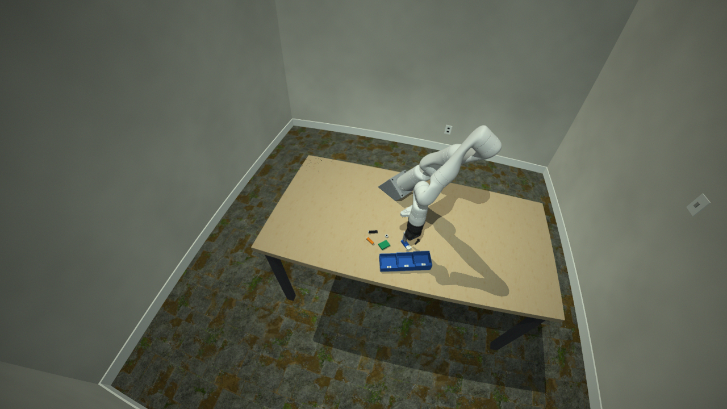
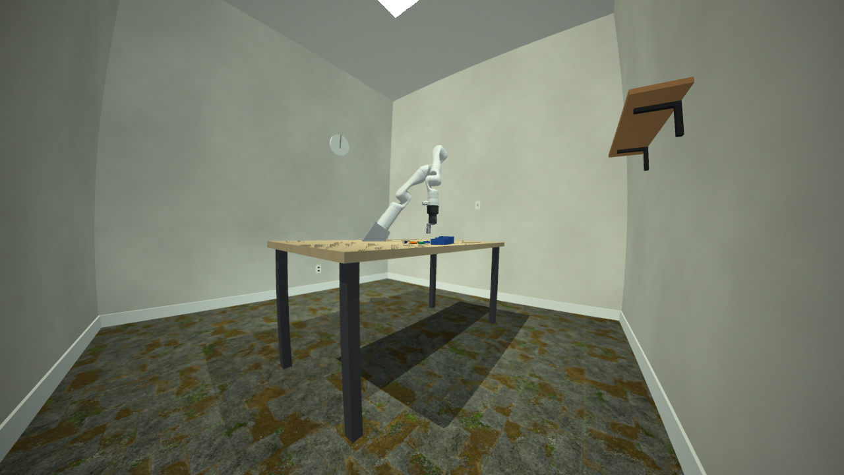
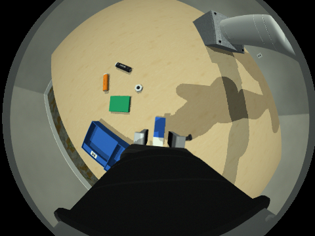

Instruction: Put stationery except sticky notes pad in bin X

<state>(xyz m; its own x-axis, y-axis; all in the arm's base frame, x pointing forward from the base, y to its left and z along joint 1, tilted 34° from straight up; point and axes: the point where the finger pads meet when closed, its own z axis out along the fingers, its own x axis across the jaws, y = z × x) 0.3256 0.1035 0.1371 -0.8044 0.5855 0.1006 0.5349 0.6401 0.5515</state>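
Little looks done: the gripper (image 3: 159, 138), partly open and holding nothing, hangs low-centre in the wrist view over a blue-and-white eraser (image 3: 159, 130), probably stationery, while the blue bins (image 1: 405, 261) below it appear to hold nothing.

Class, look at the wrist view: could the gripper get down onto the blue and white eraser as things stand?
Probably yes. The open, empty gripper hangs above the eraser, which shows between its fingers, and nothing lies between them.

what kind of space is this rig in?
Looks like a small, bare test room, not a workshop: one wooden table carrying the arm and blue bins, plain walls with a clock and one wall shelf, mottled floor.
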